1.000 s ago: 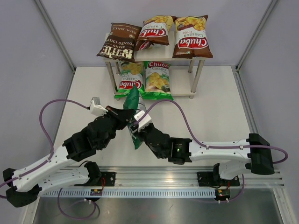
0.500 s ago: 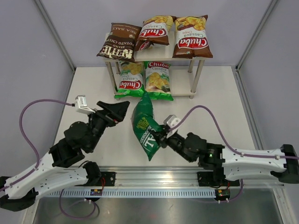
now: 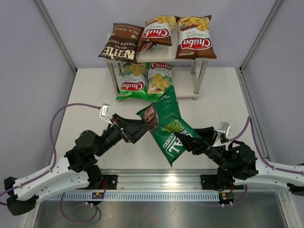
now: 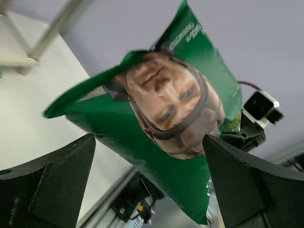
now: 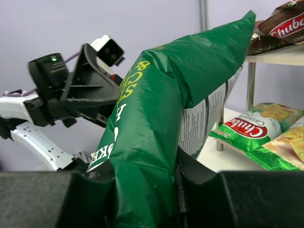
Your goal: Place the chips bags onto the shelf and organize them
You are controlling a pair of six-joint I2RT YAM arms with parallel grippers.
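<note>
Jaws of the right gripper [image 3: 198,142] are clamped on the lower end of the dark green bag [image 3: 170,124], which is tilted above the table [image 3: 90,95] in front of the shelf [image 3: 186,86]. Note the left gripper [image 3: 144,127] spread wide at the bag's creased corner; you cannot confirm contact. On the cream boards lie glossy film bags: the Kettle bag [image 3: 121,43] and brown Chuba bags [image 3: 194,38] on top, green Chuba bags [image 3: 134,80] below.

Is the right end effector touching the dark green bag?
Touching: the right wrist view shows the dark green bag pinched in the right end effector.
</note>
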